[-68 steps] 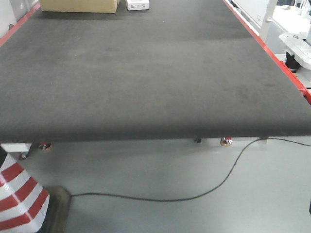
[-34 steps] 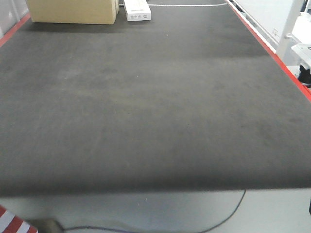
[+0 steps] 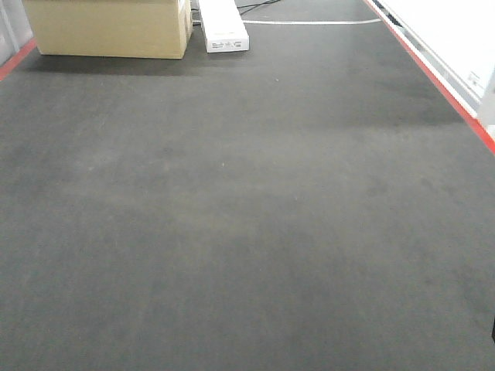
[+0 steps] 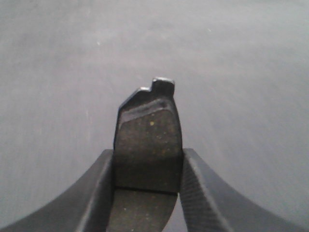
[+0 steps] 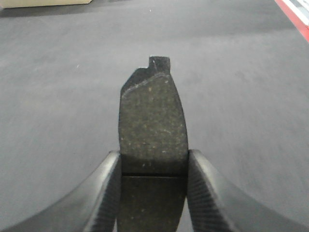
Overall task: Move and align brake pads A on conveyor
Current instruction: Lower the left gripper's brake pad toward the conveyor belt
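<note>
Left tool (image 4: pixel 147 188) clamps a brake pad (image 4: pixel 148 140) jutting forward past its tips; right tool (image 5: pixel 153 193) clamps another brake pad (image 5: pixel 152 125) likewise, over the conveyor (image 3: pixel 247 216)

The conveyor (image 3: pixel 247 232) is a dark charcoal matte belt that fills almost the whole front view, with a red edge stripe (image 3: pixel 441 85) down the upper right and another at the upper left (image 3: pixel 15 62). At the upper left a cardboard box (image 3: pixel 108 27) stands on it. Just beside the cardboard box's right side lies a long white box (image 3: pixel 224 31), and a thin white line (image 3: pixel 309 22) crosses the belt at top centre.
</note>
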`<state>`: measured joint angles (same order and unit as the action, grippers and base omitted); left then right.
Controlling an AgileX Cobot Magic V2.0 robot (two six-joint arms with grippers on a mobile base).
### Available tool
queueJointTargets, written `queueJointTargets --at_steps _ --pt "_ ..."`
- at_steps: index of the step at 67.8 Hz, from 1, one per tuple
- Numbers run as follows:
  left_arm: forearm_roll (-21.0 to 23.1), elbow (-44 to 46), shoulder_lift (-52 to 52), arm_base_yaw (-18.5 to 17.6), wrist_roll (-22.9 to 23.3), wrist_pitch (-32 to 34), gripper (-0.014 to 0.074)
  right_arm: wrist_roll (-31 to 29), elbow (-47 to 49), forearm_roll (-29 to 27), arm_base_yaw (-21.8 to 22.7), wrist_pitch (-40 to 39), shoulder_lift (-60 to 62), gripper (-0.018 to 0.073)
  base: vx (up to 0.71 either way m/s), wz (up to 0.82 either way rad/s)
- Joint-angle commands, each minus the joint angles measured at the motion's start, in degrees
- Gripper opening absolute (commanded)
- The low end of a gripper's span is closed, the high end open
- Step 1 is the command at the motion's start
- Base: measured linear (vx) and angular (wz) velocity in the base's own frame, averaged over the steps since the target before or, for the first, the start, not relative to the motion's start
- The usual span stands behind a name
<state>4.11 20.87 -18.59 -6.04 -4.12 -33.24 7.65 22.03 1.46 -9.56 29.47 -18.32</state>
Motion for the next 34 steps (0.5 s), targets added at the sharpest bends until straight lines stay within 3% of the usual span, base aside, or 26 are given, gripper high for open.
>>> queueJointTargets --at_steps 1,34 --pt "0.5 1.7 -0.4 -0.2 0.2 5.2 -0.0006 0.0 1.6 0.4 0.3 -5.1 -0.4 -0.0007 0.32 0.03" --pt "0.5 1.7 -0.4 -0.2 0.2 5.2 -0.0006 0.0 1.6 0.4 0.3 -5.1 -0.4 -0.0007 0.21 0.05"
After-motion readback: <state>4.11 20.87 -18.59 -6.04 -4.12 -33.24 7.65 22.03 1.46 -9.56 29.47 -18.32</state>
